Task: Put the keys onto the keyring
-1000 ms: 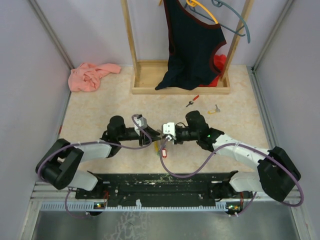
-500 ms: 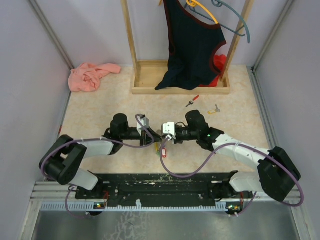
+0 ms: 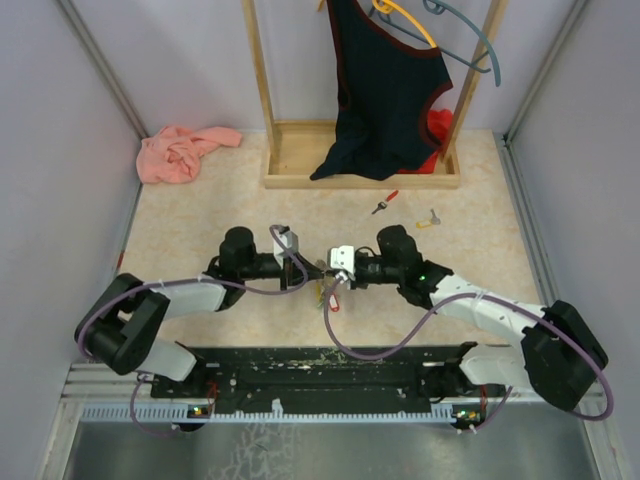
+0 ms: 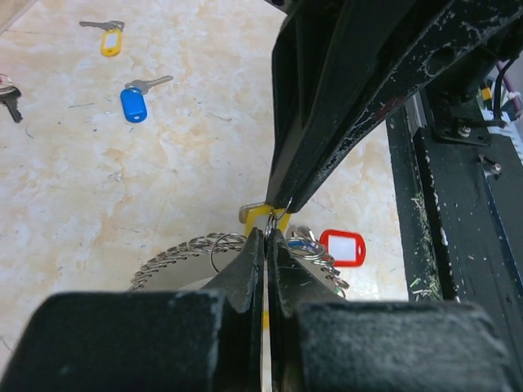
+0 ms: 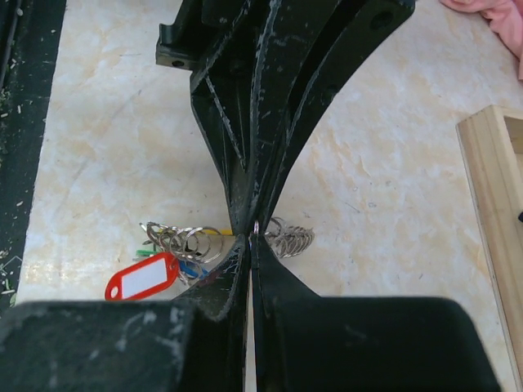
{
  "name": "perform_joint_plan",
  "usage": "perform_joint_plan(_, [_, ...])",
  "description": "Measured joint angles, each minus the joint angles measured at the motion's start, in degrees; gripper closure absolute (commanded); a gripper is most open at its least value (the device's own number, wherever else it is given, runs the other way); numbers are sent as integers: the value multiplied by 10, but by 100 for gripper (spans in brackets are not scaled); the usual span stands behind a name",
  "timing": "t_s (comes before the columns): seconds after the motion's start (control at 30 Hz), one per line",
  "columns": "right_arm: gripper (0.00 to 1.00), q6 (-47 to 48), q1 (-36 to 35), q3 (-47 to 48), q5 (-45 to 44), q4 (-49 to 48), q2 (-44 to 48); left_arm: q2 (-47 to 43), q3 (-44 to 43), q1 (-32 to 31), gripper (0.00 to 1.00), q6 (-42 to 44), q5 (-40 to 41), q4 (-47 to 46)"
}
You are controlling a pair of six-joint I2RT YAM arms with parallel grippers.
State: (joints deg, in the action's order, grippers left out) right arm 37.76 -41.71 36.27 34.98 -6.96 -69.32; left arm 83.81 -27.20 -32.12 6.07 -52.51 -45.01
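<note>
The grey ridged keyring (image 4: pixel 167 260) bears a red tag (image 4: pixel 343 247).

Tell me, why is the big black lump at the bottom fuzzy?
Left wrist view: the left tool sits very close, so its base blurs, while the blue key looks sharp. Right wrist view: the right tool blurs likewise at its base. Top view: even light, everything sharp.

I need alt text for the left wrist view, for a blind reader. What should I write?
The left gripper and right gripper, both shut, meet tip to tip on the keyring with its red tag. A blue-tagged key and a yellow-tagged key lie apart on the beige table.
</note>
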Motion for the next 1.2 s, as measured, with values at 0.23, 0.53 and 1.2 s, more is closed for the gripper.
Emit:
perform_joint_plan(0.23, [100, -31, 0, -56, -15, -68, 35, -30, 37, -4, 99, -79, 52, -50])
perform_joint_plan(0.53, [100, -61, -10, -77, -20, -133, 21, -31, 73, -6, 99, -177, 106, -132])
perform_joint_plan(1.2, [100, -56, -21, -72, -53, -139, -5, 0, 126, -13, 74, -250, 179, -274])
